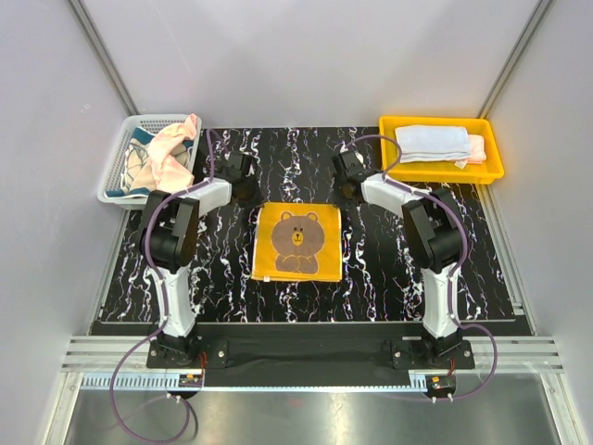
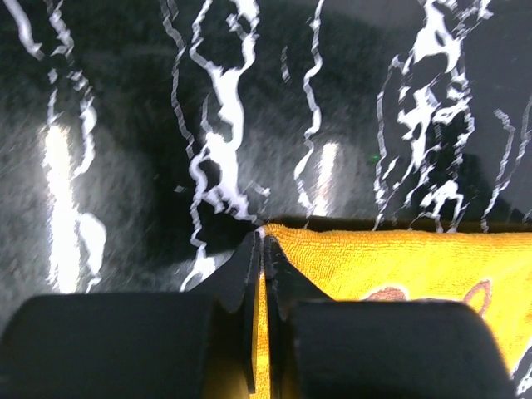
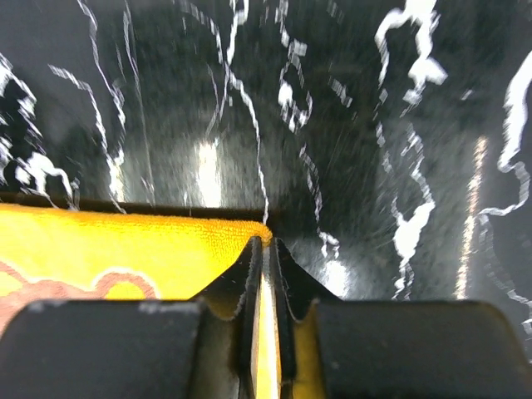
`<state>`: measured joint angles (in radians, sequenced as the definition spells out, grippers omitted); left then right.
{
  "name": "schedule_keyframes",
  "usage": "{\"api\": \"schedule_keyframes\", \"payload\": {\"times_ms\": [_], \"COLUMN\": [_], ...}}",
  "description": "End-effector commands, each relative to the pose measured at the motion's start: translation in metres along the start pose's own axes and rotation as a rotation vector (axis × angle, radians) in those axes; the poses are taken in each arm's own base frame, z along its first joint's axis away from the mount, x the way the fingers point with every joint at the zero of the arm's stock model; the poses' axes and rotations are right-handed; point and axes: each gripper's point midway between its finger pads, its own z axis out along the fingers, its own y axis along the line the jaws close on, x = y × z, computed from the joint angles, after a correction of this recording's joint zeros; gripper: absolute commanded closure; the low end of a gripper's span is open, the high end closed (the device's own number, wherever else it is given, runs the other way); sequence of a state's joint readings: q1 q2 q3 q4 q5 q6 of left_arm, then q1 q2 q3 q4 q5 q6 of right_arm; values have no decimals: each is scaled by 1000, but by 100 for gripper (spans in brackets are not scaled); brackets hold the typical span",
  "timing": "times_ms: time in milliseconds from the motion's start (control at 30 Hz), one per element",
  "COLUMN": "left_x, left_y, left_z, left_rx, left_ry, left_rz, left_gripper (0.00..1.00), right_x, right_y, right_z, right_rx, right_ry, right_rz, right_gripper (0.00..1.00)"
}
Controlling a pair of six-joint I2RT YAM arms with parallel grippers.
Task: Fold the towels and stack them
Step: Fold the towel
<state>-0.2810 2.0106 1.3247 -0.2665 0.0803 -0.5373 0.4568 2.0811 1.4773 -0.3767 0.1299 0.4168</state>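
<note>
The brown bear towel (image 1: 297, 242), orange-yellow bordered, lies flat in the middle of the black marbled table. My left gripper (image 1: 246, 189) is at its far left corner. In the left wrist view the gripper (image 2: 263, 237) is shut on that corner of the towel (image 2: 399, 266), with yellow cloth between the fingers. My right gripper (image 1: 348, 189) is at the far right corner. In the right wrist view it (image 3: 263, 243) is shut on the towel (image 3: 125, 245) in the same way. A folded pale blue towel (image 1: 432, 143) lies on a pink one (image 1: 476, 148).
The white mesh basket (image 1: 113, 181) at the back left holds a crumpled pink towel (image 1: 172, 153) and a cream-teal one (image 1: 139, 165). The yellow tray (image 1: 492, 171) at the back right holds the folded towels. Grey walls enclose the table.
</note>
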Motion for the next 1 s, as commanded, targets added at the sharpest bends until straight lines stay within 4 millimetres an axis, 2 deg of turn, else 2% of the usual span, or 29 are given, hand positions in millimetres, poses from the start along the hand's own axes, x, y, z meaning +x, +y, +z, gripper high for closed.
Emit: {"api": "schedule_keyframes", "payload": {"times_ms": [0, 167, 233, 333, 400, 433, 500, 533, 567, 633, 733, 767, 800, 867, 900, 967], "left_x": [-35, -76, -93, -110, -109, -111, -96, -96, -81, -75, -57, -55, -42, -31, -32, -17], "left_y": [-26, -40, -45, -49, -51, -54, -47, -49, -42, -40, -32, -33, -27, -29, -31, -28], "left_z": [-1, -20, -34, -51, -56, -63, -62, -65, -66, -75, -74, -79, -75, -79, -86, -84], "left_rx": [91, 153, 181, 216, 230, 241, 240, 256, 250, 258, 252, 255, 240, 248, 245, 231], "left_ry": [-79, -185, -239, -287, -288, -304, -281, -299, -279, -290, -275, -280, -257, -255, -276, -257], "left_rz": [-8, -35, -41, -44, -39, -36, -55, -56, -72, -80, -94, -94, -98, -92, -85, -72], "left_gripper": [100, 100, 100, 100, 100, 100, 100, 100, 100, 100, 100, 100, 100, 100, 100, 100], "right_x": [-42, -84, -100, -111, -115, -110, -110, -100, -99, -87, -74, -72, -62, -57, -48, -41], "right_y": [-2, -2, -1, 2, 5, 3, 3, 0, -2, -5, -6, -5, -5, -6, -7, -9], "right_z": [-8, -23, -34, -47, -56, -56, -65, -62, -64, -70, -78, -80, -84, -89, -93, -97], "right_rx": [-11, -54, -73, -95, -112, -113, -126, -121, -122, -127, -155, -163, -178, -193, -204, -212], "right_ry": [-86, -171, -219, -258, -278, -273, -292, -275, -279, -269, -263, -264, -249, -255, -248, -245], "right_rz": [4, 21, 20, 19, 30, 30, 39, 41, 47, 53, 71, 77, 88, 99, 104, 110], "right_gripper": [88, 88, 88, 88, 88, 88, 89, 88, 89, 89, 89, 89, 89, 89, 89, 89]}}
